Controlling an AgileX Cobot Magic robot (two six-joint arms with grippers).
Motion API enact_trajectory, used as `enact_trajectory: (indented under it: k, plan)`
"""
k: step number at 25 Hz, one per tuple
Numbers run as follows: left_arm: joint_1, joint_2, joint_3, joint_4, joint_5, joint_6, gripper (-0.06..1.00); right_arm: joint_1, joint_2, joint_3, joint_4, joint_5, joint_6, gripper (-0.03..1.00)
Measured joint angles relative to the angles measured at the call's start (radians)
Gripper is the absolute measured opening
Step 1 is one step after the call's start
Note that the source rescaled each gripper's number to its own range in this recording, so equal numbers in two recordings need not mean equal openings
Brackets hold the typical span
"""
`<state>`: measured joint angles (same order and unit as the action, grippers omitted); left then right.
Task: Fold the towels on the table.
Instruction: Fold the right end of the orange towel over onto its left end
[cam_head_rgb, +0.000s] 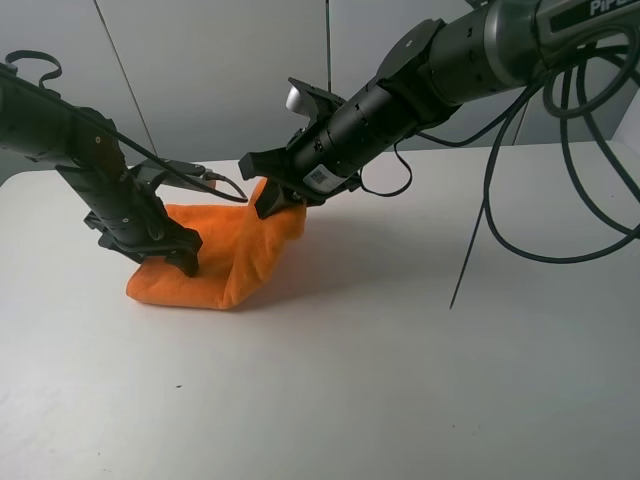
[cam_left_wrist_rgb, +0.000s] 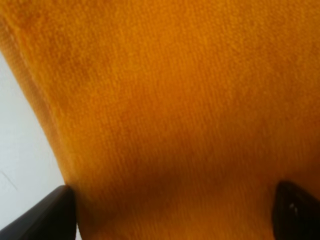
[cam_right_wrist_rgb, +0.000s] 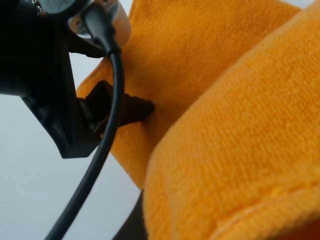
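The orange towel (cam_head_rgb: 228, 268) lies on the white table (cam_head_rgb: 400, 380) at centre left, partly doubled over. My left gripper (cam_head_rgb: 186, 262) presses down on its near-left part, jaws apart; in the left wrist view the towel (cam_left_wrist_rgb: 175, 100) fills the frame between the two fingertips (cam_left_wrist_rgb: 50, 216). My right gripper (cam_head_rgb: 272, 203) reaches across the middle, shut on the towel's far right edge, and holds it lifted off the table so the cloth hangs in a slope. In the right wrist view the held towel (cam_right_wrist_rgb: 235, 150) fills the right side of the frame. No white label shows on the towel.
The left arm's black wrist and cable (cam_right_wrist_rgb: 107, 125) sit close beside the lifted cloth. Loose black cables (cam_head_rgb: 500, 200) hang from the right arm over the table's right side. Bare table (cam_head_rgb: 330, 420) lies in front of and right of the towel.
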<state>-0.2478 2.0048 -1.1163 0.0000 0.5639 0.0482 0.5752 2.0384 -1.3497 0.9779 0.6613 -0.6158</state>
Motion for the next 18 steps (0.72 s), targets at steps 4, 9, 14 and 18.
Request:
enact_trajectory:
  k: [4,9,14,18]
  plan:
    - [0.000,-0.045,0.000,0.000,0.008,-0.006,1.00,0.000,0.000,0.000,0.000,-0.002,-0.002,0.07]
    - [0.000,-0.100,0.000,0.007,0.009,-0.008,1.00,0.000,0.000,0.000,-0.002,-0.002,-0.002,0.07]
    - [0.050,-0.117,0.000,0.009,0.041,-0.012,1.00,0.000,0.000,0.000,-0.004,-0.002,-0.002,0.07]
    - [0.110,-0.118,0.000,0.000,0.054,-0.013,1.00,0.000,0.000,0.000,-0.016,-0.004,-0.002,0.07]
